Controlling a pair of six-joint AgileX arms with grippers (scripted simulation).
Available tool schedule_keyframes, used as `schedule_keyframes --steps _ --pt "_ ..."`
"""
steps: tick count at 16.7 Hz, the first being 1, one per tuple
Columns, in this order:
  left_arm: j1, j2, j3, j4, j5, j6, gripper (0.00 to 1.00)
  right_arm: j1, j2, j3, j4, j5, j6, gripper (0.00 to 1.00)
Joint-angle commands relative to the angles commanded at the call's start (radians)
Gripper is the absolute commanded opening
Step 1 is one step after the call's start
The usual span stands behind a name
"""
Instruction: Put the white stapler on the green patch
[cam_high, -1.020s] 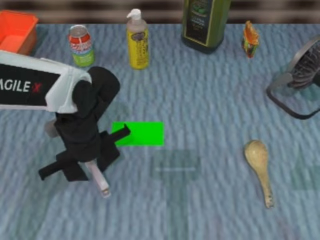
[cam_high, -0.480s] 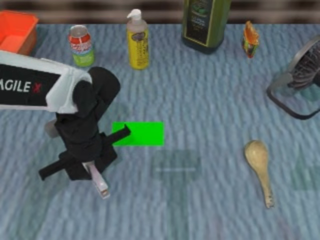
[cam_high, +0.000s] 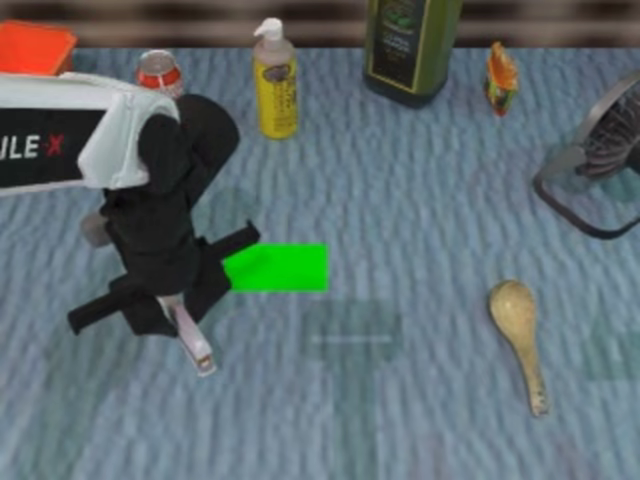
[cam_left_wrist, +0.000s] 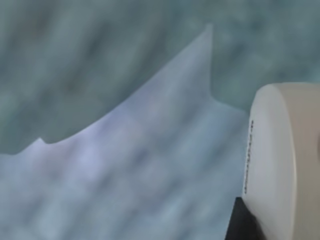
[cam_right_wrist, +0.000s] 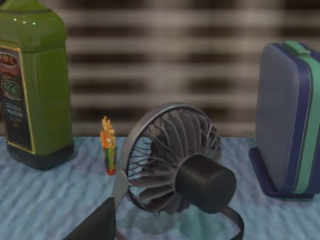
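The white stapler (cam_high: 192, 338) hangs slanted from my left gripper (cam_high: 172, 305), which is shut on its upper end; its grey metal tip points toward the table's front. The green patch (cam_high: 280, 267) lies flat just right of the gripper, and a black finger (cam_high: 232, 248) overlaps its left end. In the left wrist view the stapler's white rounded end (cam_left_wrist: 285, 160) fills one side, above blue cloth with the arm's shadow on it. My right arm is out of the top view, and its wrist camera faces the fan (cam_right_wrist: 175, 160).
Along the back stand an orange box (cam_high: 35, 45), a can (cam_high: 160, 70), a yellow pump bottle (cam_high: 275, 85), a dark green bottle (cam_high: 410, 45) and a small orange figure (cam_high: 500, 78). The fan (cam_high: 600, 160) is at far right, and a wooden spoon (cam_high: 520, 335) at front right.
My left arm has shifted slightly left and toward the back, carrying the stapler with it. The can is now partly covered by the arm.
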Motion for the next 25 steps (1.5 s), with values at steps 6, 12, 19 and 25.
schedule_keyframes --steps 6,12,19,25 --pt "0.012 -0.095 0.124 -0.216 0.000 -0.001 0.00 0.000 0.000 0.000 0.000 0.000 0.000 1.00" --pt "0.005 -0.083 0.137 -0.223 0.000 -0.013 0.00 0.000 0.000 0.000 0.000 0.000 0.000 1.00" --pt "-0.020 0.124 0.457 -0.355 -0.002 -0.391 0.00 0.000 0.000 0.000 0.000 0.000 0.000 1.00" --pt "-0.039 0.334 0.803 -0.491 -0.004 -0.886 0.00 0.000 0.000 0.000 0.000 0.000 0.000 1.00"
